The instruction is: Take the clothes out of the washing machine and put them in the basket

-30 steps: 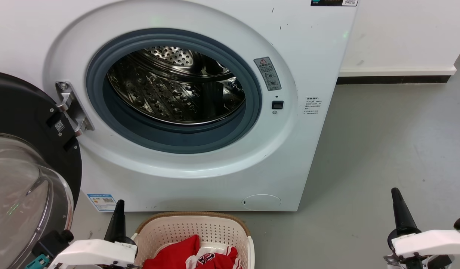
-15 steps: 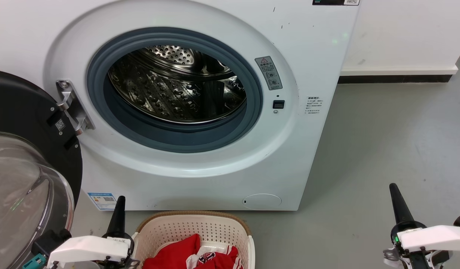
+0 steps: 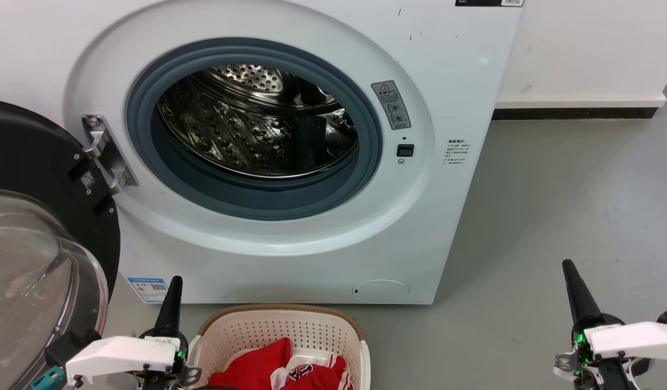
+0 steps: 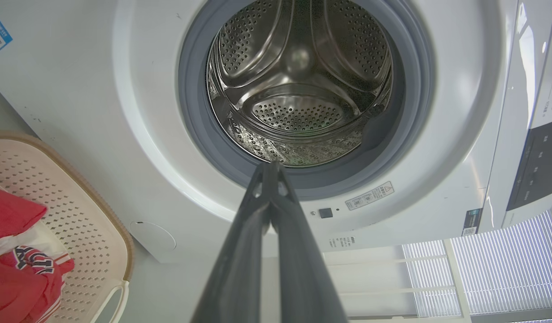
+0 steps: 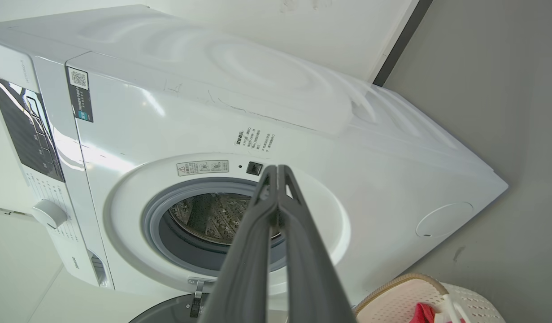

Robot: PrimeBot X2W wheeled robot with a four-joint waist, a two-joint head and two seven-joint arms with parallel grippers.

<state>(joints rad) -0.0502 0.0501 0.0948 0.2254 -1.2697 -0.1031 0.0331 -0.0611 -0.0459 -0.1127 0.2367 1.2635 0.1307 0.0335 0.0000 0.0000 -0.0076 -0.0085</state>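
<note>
- In the steel drum [image 3: 257,130] of the washing machine [image 3: 447,81]: no fabric visible.
- In the cream basket [image 3: 279,310] just before it: the red clothes [image 3: 257,368].
- Fingers pressed together, holding nothing: left gripper [image 4: 270,167], right gripper [image 5: 278,168].
- Probably finished, nothing left to take.

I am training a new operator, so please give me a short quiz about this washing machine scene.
1. True or false: the drum of the washing machine looks empty.
2. Where do the clothes lie? A) in the basket B) on the floor C) on the open door
3. Fill in: the left gripper and the right gripper are each ___ (open or shut).
Key: 1 true; 2 A; 3 shut.
</note>
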